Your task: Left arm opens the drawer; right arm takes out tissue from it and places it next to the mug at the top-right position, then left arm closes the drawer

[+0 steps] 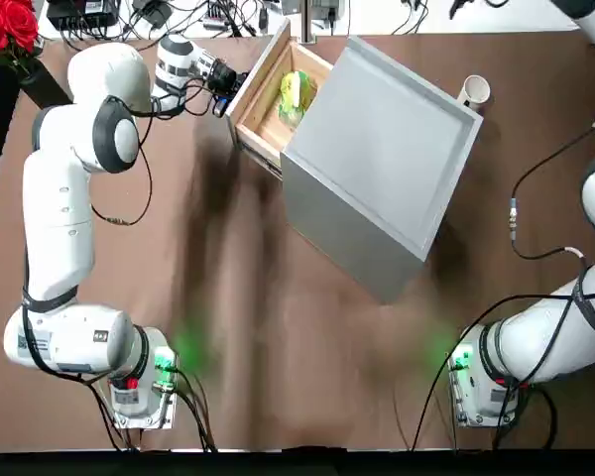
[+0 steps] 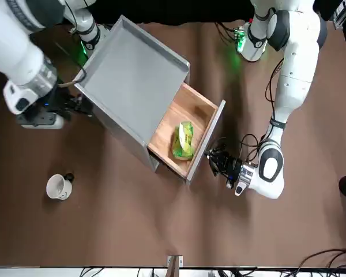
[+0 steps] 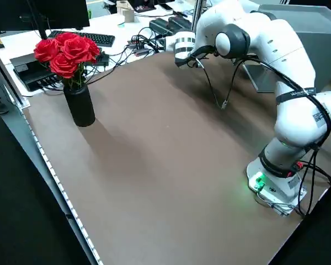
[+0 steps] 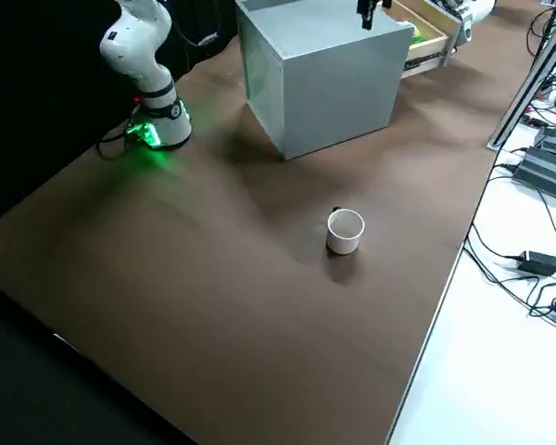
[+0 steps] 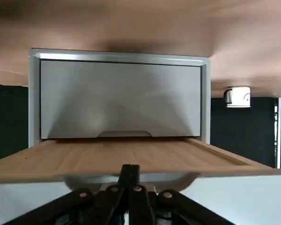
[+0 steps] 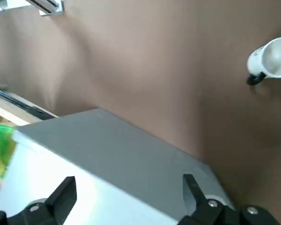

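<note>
My brown table (image 1: 278, 347) carries the grey cabinet (image 1: 377, 169), a white mug (image 1: 473, 91) just beyond it, and a vase of red roses (image 3: 77, 99) at my left.

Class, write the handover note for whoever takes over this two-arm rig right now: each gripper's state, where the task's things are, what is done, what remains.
Left gripper: shut, at the grey front panel of the wooden-walled drawer.
Right gripper: open, empty, above the large grey cabinet.
Yellow-green tissue packet: lying in the drawer.
Small white mug: on the brown table beside the cabinet.
Done: drawer opened.
Left: right arm lifts the tissue out, sets it next to the mug; left arm closes the drawer.
</note>
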Tool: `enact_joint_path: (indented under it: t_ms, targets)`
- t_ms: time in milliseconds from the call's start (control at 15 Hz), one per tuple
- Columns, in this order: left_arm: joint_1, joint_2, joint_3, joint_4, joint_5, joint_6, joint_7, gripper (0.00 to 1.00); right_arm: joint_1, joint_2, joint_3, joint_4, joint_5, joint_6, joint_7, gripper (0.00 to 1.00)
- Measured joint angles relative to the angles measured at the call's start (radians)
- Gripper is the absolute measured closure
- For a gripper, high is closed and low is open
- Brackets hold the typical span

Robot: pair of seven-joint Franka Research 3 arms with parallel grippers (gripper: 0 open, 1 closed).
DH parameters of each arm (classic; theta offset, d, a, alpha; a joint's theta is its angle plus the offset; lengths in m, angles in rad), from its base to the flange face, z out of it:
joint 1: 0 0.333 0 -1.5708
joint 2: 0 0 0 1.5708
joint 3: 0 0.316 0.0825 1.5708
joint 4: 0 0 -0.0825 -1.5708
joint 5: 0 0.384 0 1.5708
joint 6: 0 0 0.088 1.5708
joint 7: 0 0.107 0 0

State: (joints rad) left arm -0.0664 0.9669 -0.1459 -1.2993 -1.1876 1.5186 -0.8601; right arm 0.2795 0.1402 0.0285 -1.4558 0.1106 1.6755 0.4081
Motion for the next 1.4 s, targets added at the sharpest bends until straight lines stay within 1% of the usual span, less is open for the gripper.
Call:
enact_joint_path:
  t_ms: [67,200,267,333,400,667,867,1067,1200,1333,1400]
  targets:
    - [0.0,0.0,0.0,0.0,0.0,0.0,0.0,0.99,0.028,0.016,0.0,0.017,0.0,0.006,0.051,0.0]
    - [0.0,0.0,0.0,0.0,0.001,-0.002,0.001,0.96,0.083,0.044,0.0,0.039,0.0,0.055,0.143,0.0]
    - [0.0,0.0,0.0,0.0,0.005,-0.006,0.006,0.9,0.109,0.057,0.0,0.045,0.0,0.08,0.182,0.0]
    - [0.0,0.0,0.002,-0.002,0.011,-0.018,0.025,0.74,0.146,0.076,0.0,0.053,0.0,0.114,0.242,0.0]
    - [0.001,0.001,0.003,-0.005,0.012,-0.024,0.03,0.66,0.159,0.084,0.0,0.053,0.0,0.131,0.26,0.0]
    - [0.005,0.005,0.004,-0.009,0.021,-0.042,0.047,0.64,0.2,0.109,0.0,0.058,0.0,0.195,0.301,0.0]
    - [0.009,0.011,0.022,-0.013,0.025,-0.055,0.07,0.63,0.236,0.126,0.0,0.064,0.0,0.233,0.337,0.0]
    - [0.01,0.019,0.052,-0.013,0.035,-0.056,0.1,0.61,0.266,0.157,0.0,0.101,0.0,0.238,0.375,0.0]
    - [0.014,0.02,0.059,-0.012,0.047,-0.053,0.111,0.59,0.285,0.181,-0.001,0.127,0.0,0.239,0.397,0.0]
    - [0.017,0.017,0.078,-0.004,0.068,-0.053,0.112,0.56,0.303,0.21,-0.001,0.155,0.0,0.24,0.412,0.0]
    - [0.017,0.011,0.094,0.002,0.077,-0.053,0.113,0.5,0.312,0.226,-0.001,0.169,0.0,0.241,0.414,0.0]
